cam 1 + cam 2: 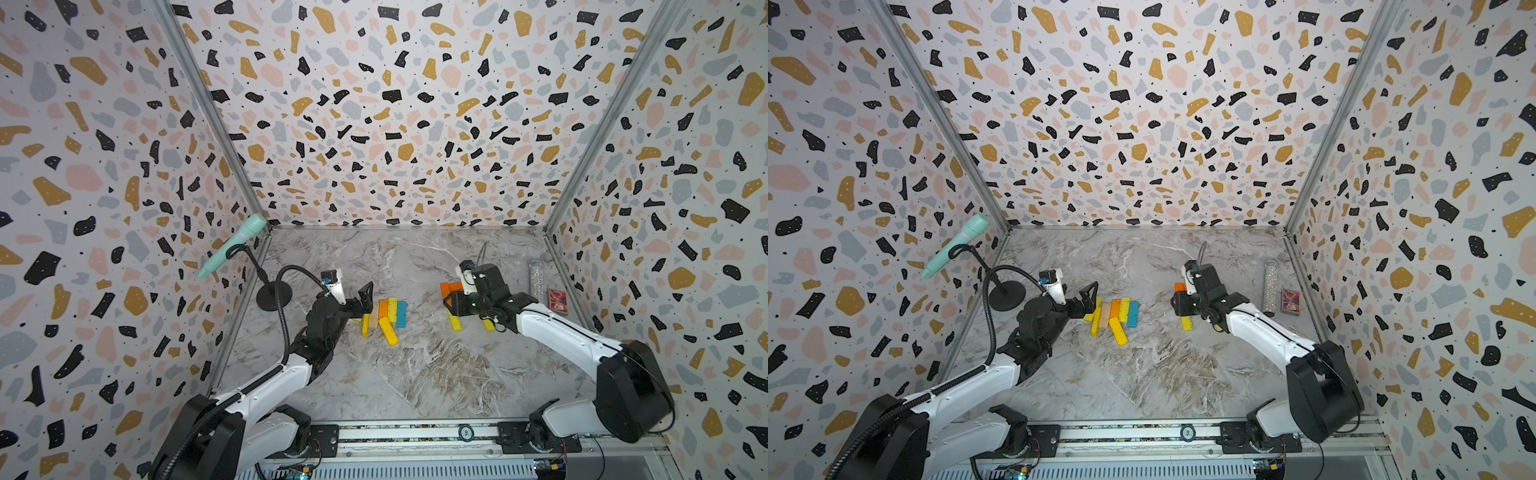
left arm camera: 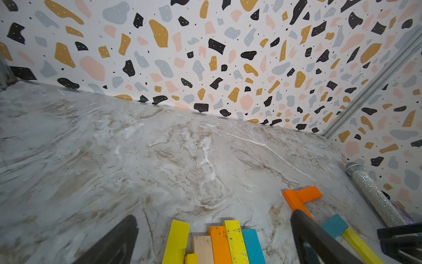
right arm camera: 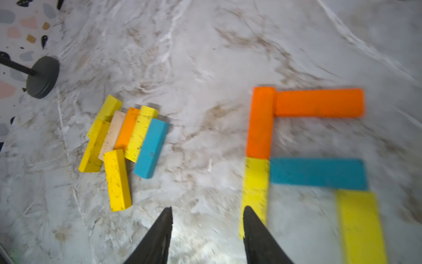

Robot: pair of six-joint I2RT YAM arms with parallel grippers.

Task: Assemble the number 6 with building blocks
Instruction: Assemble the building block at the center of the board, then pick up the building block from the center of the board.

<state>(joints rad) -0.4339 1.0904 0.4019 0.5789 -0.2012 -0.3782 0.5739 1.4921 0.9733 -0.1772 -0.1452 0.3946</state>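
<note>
Several loose building blocks (image 1: 386,316) (image 1: 1116,318), yellow, orange, blue and one pale, lie bunched at mid-table. My left gripper (image 1: 362,302) (image 2: 214,216) stands open just left of them, fingers wide and empty. In the right wrist view a partial figure lies flat: an orange upright (image 3: 260,123), an orange top bar (image 3: 319,102), a blue middle bar (image 3: 319,173), a yellow plank (image 3: 255,187) below the upright and another yellow plank (image 3: 360,226) at the blue bar's far end. My right gripper (image 3: 208,208) (image 1: 453,303) hovers open over it, holding nothing, and hides most of it in both top views.
A microphone stand's black round base (image 1: 273,296) sits by the left wall, its teal microphone (image 1: 232,245) raised above. A glittery tube (image 1: 537,280) and a small red patterned box (image 1: 557,300) lie by the right wall. Patterned walls enclose the marble table (image 1: 415,374).
</note>
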